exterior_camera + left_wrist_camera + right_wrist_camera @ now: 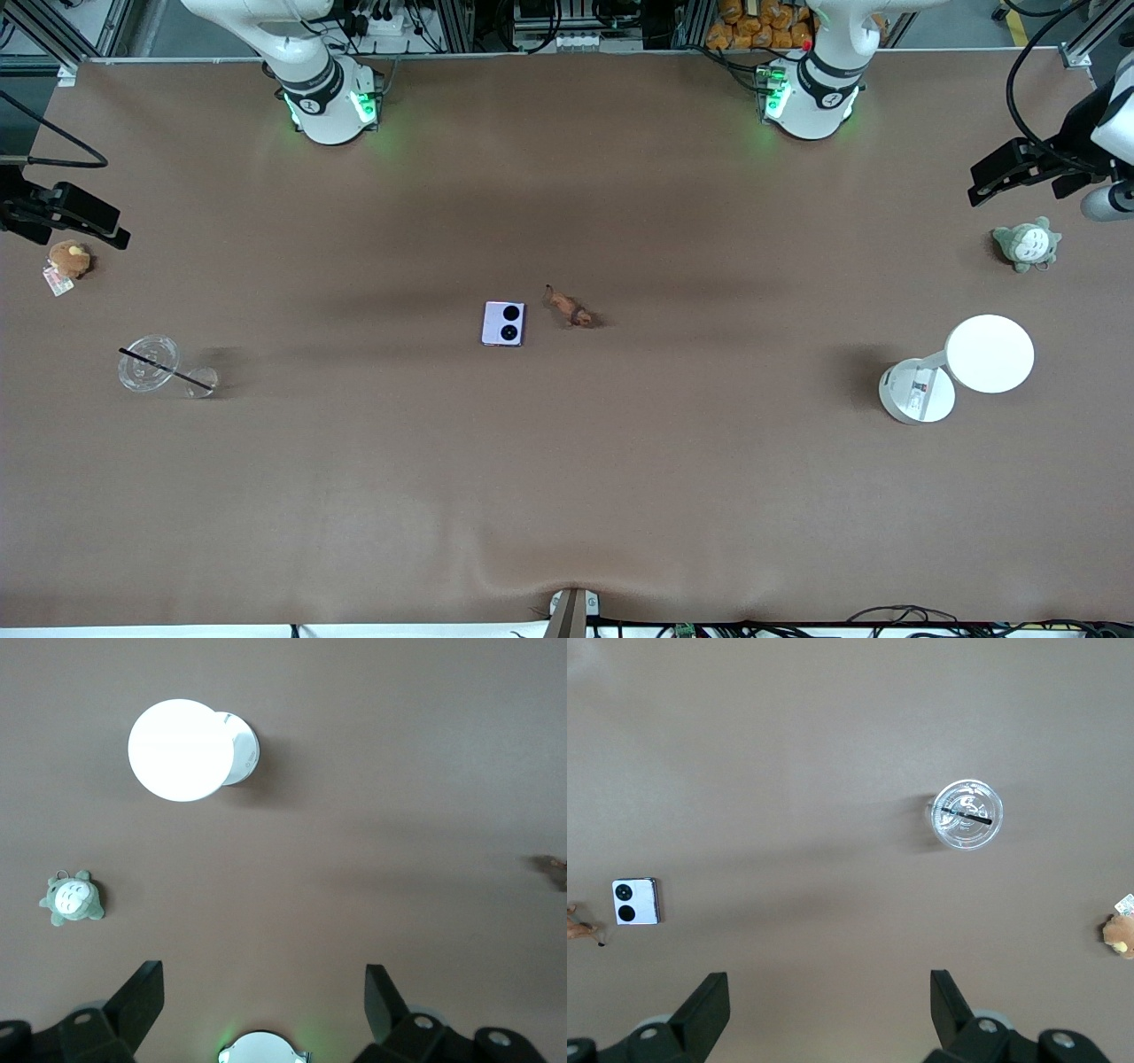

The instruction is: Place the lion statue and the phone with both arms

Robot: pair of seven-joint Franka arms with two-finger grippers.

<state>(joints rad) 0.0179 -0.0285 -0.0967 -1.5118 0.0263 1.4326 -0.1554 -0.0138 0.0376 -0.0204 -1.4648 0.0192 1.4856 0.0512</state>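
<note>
The pale lavender phone (503,323) lies flat in the middle of the brown table, its two black camera circles up. The small orange-brown lion statue (571,310) stands right beside it, toward the left arm's end. My left gripper (997,177) hangs open and empty high over the left arm's end of the table. My right gripper (89,217) hangs open and empty high over the right arm's end. The right wrist view shows the phone (635,902) and lion (578,926). The left wrist view shows only the lion's edge (554,866).
A white round-topped stand (990,354) and a grey-green plush (1026,244) sit at the left arm's end. A clear cup with a black straw (149,361) and a tagged brown plush (69,259) sit at the right arm's end.
</note>
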